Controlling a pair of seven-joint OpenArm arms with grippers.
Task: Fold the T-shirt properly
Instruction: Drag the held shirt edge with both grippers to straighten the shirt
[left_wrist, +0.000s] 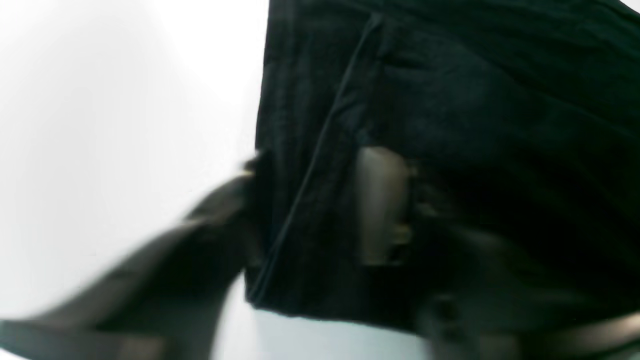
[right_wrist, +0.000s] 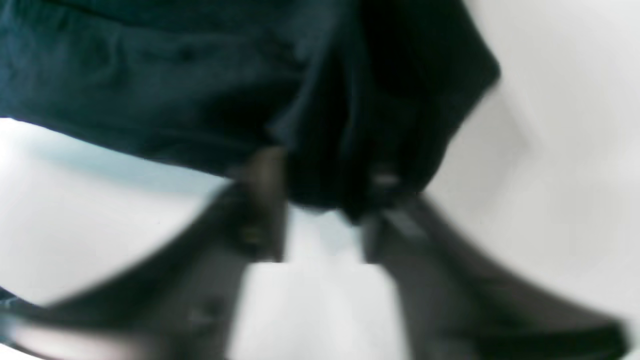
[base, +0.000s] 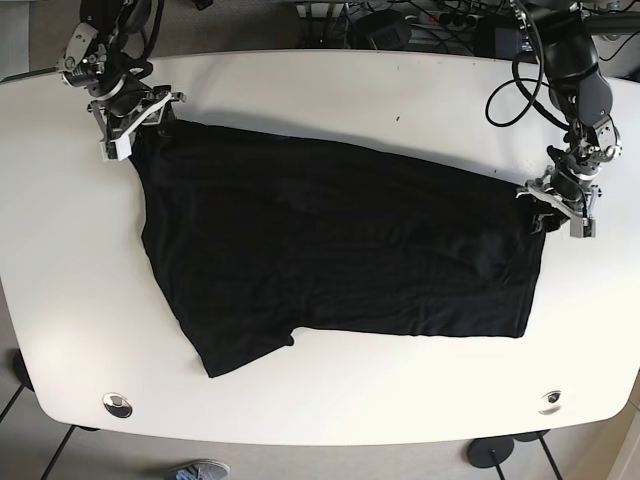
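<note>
1. Black fabric: the T-shirt lies spread flat across the middle of the white tabletop, its long upper edge running from the far-left area down toward the right edge.
2. The right gripper sits at the shirt's upper-left corner, near the tabletop's far-left corner. In the right wrist view its two fingers straddle a bunched fold of cloth and are closing on it (motion blur softens the detail).
3. The left gripper sits at the shirt's right corner, close to the tabletop's right edge. In the left wrist view cloth covers the fingers; one pad shows against the fabric, and it is closing on the shirt.
4. One sleeve points toward the near edge.
</note>
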